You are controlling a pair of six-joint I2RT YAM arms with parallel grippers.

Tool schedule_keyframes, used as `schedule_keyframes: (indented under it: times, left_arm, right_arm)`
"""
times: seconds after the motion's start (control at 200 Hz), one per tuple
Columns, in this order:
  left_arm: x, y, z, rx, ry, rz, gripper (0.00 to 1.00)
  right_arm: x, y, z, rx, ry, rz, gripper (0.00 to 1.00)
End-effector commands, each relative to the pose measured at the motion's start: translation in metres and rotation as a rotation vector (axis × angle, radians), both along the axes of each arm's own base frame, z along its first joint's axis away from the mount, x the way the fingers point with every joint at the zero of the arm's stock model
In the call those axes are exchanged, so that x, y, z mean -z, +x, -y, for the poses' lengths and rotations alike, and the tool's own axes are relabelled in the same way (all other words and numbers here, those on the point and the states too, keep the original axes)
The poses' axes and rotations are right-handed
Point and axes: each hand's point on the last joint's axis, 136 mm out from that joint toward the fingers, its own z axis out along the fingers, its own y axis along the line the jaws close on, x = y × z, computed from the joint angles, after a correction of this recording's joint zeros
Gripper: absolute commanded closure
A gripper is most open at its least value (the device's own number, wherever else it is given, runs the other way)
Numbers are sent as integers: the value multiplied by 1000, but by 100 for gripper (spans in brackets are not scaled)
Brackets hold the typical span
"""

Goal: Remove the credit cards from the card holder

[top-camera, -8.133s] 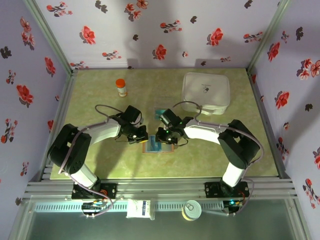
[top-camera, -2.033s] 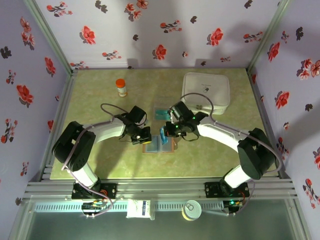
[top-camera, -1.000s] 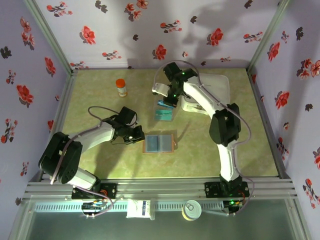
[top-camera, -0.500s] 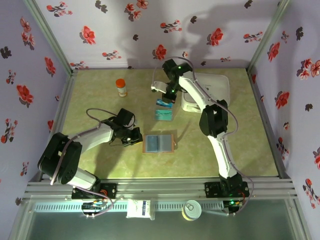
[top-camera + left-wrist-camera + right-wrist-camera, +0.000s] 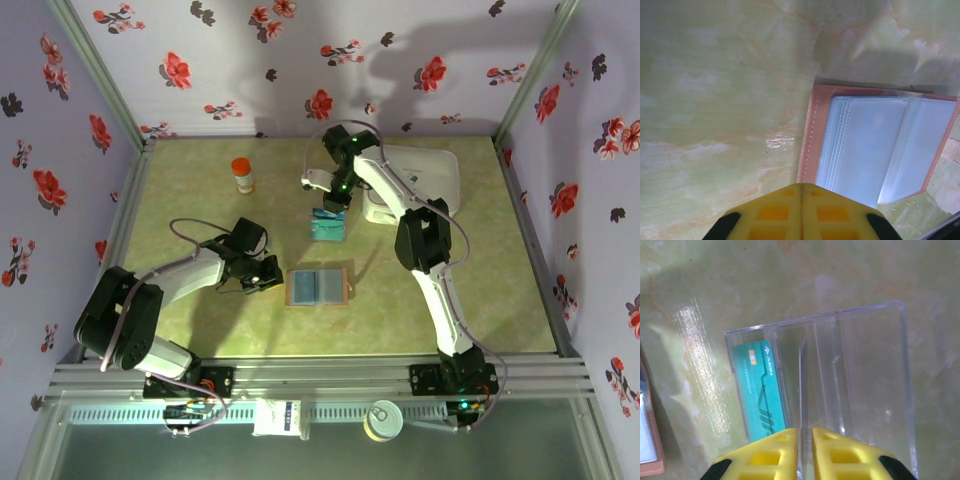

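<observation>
**Cards: thin, stiff, slick, so grab them by an edge**

Top view: the card holder (image 5: 318, 285) lies open and flat mid-bench (image 5: 510, 260), with the left tool (image 5: 268, 277) just beside its left edge. The right tool (image 5: 333, 198) hangs further back over the teal credit cards (image 5: 327, 230), near a white lidded container (image 5: 415, 185).

Left wrist: the left tool (image 5: 801, 189) is pinched fully together with nothing in it. The card holder's (image 5: 875, 145) clear sleeves look empty to me. It seems soft and light, so I reckon it would skate around unless pinned by its brown rim.

Right wrist: the right tool (image 5: 805, 432) is barely cracked apart. A thin pale line runs up from the gap, and I can't tell if that's a card held edge-on or just a divider. One teal credit card (image 5: 761, 390) sits in the leftmost slot of a clear card stand (image 5: 870, 380). My guess is these are light, rigid and glossy, so pinch across the flat faces at the exposed short end. Go gently, since the stand looks light enough to tip.
</observation>
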Motion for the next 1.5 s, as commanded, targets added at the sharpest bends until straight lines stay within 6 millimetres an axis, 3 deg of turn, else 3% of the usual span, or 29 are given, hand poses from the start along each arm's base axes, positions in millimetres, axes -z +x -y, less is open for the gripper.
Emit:
schedule_keyframes:
  times: [0.0, 0.305, 0.72, 1.105, 1.37, 1.495]
  left_arm:
    - [0, 0, -3, -10, -3, 4, 94]
    - [0, 0, -2, -9, -6, 1, 94]
    - [1, 1, -2, -7, -6, -4, 93]
    - [-1, 5, 3, 1, -19, -3, 94]
    - [-2, 4, 3, 2, -24, -2, 94]
    - [-4, 6, 5, -2, -33, 4, 94]
  right_arm:
    - [-18, 17, 5, 47, 1, 76, 83]
    - [-19, 25, 3, 82, 19, 109, 93]
    - [7, 15, 5, 84, -8, 46, 98]
    - [-13, 2, 15, 56, -33, 39, 100]
    - [-30, 8, 20, 94, -46, 85, 100]
    - [-42, 10, 15, 167, 2, 92, 93]
